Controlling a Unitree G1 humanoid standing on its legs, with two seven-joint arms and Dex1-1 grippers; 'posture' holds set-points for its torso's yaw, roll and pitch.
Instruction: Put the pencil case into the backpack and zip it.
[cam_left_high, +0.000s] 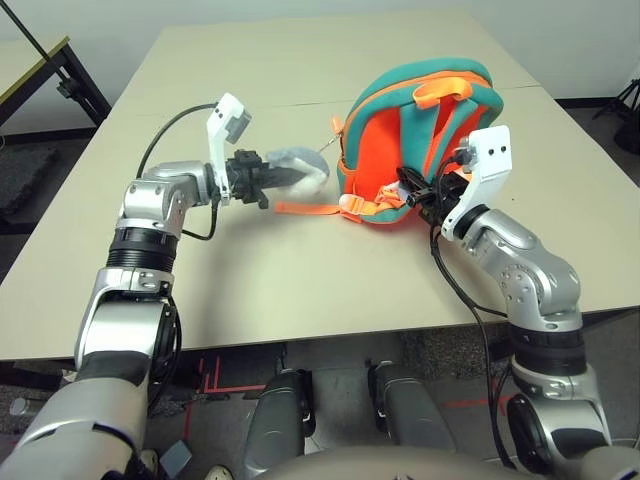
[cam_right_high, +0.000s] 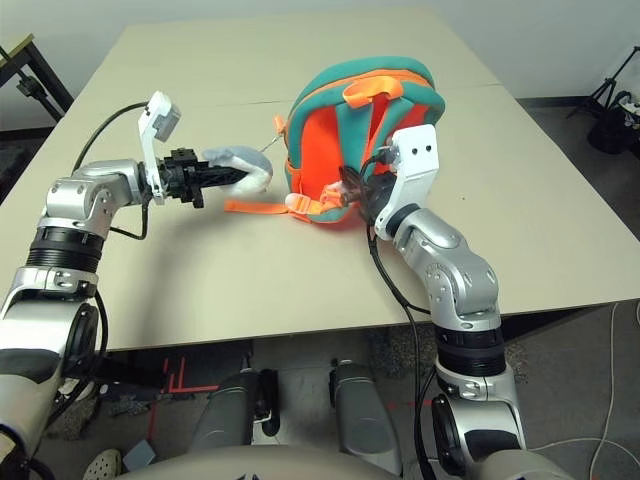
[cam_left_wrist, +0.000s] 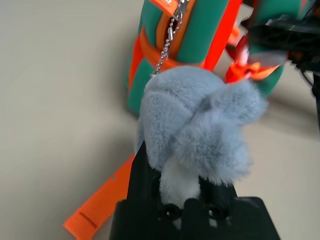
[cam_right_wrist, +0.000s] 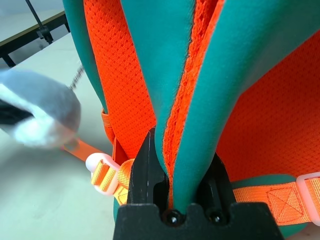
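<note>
"Left claw, the black two-fingered gripper (cam_left_wrist: 182, 165): what has it got?"

"It's clenched on the soft grey-and-white plush piece (cam_left_wrist: 195, 120), which a silver ball chain (cam_left_wrist: 170, 37) links to the backpack's zipper."

"And the right one?"

"That black two-fingered gripper (cam_right_wrist: 182, 145) is grasping a teal fabric shoulder strap with orange edging (cam_right_wrist: 205, 115)."

"Where's the backpack itself?"

"The small teal-and-orange fabric backpack (cam_left_high: 395, 140) stands on the pale, smooth table (cam_left_high: 250, 290), straps towards the robot, with an orange webbing strap (cam_left_high: 305, 209) reaching out on its left."
</note>
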